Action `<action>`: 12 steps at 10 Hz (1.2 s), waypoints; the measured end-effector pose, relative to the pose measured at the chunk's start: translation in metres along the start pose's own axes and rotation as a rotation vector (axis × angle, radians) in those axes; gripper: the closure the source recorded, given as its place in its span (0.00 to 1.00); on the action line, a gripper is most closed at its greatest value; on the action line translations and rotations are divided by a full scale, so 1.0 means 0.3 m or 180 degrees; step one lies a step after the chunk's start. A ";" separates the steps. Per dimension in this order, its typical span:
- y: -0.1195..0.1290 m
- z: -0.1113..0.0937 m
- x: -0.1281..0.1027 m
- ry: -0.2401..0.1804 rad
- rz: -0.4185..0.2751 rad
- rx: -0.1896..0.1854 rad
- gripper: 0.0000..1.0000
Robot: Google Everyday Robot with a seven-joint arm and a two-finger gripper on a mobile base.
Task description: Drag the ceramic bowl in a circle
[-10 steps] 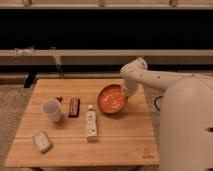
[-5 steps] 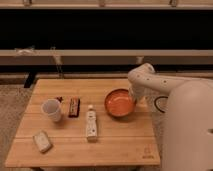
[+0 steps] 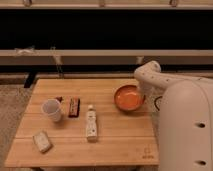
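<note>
The ceramic bowl [image 3: 128, 98] is orange-red, round and shallow. It sits upright on the wooden table [image 3: 115, 145], near the right edge. My gripper [image 3: 144, 95] reaches down from the white arm [image 3: 150, 74] to the bowl's right rim. It seems to touch the rim there. The arm and the robot's white body hide part of the gripper.
A white cup [image 3: 51, 109] stands at the left of the table. A dark snack bar [image 3: 74, 106] lies beside it, then a white bottle [image 3: 90, 124] lying down. A small packet [image 3: 42, 141] is at the front left. The robot's body [image 3: 186, 130] fills the right.
The bowl has slid to the right across the table, toward its right edge, and the gripper has moved right with it. The other objects have not moved.
</note>
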 end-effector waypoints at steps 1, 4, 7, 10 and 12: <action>-0.015 0.004 -0.046 -0.0058 0.0063 0.0054 1.00; 0.060 0.005 -0.130 -0.0166 0.0064 0.0084 1.00; 0.227 -0.024 -0.193 -0.0280 -0.0123 0.0042 1.00; 0.374 -0.081 -0.186 -0.0400 -0.0420 -0.0074 1.00; 0.432 -0.123 -0.109 -0.0444 -0.0633 -0.0151 1.00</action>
